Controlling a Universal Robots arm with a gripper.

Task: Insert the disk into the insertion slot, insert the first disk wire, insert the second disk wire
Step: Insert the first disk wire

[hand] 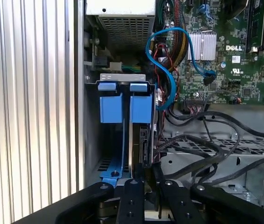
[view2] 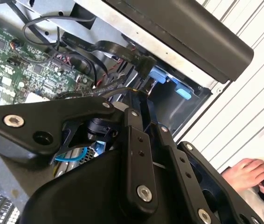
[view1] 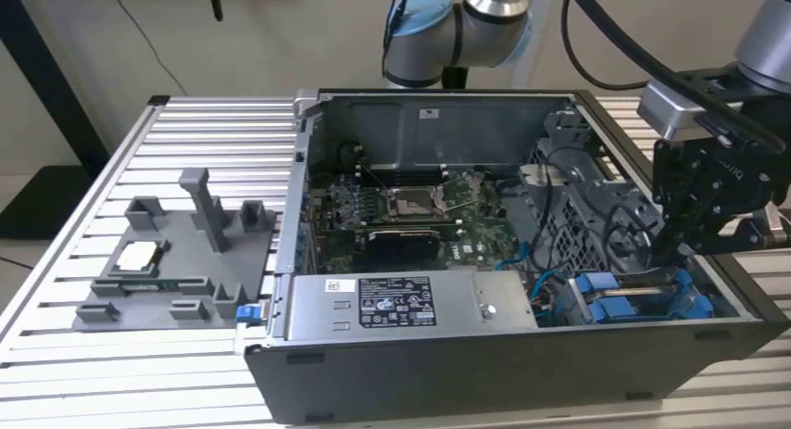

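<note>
The insertion slot (hand: 111, 105) is a grey bay with blue rails and tabs in the open computer case; it also appears at the exterior view's right (view1: 633, 301). The disk (hand: 135, 140) stands on edge inside the slot beside the second blue tab, only its dark end showing. A black disk wire (view2: 143, 65) with a flat cable ends in a connector at that end of the disk. My gripper (view2: 139, 91) reaches down into the bay (view1: 669, 258), its fingers (hand: 133, 186) close together on this connector (hand: 145, 147). A blue wire (hand: 169, 79) loops from the board toward the bay.
The case wall (view1: 495, 373) and a grey power supply box (view1: 408, 304) border the bay. Black cables (hand: 206, 140) crowd the metal cage beside it. A grey fixture plate (view1: 173, 262) lies on the slatted table at the exterior view's left. A person's hand (view2: 251, 172) rests outside the case.
</note>
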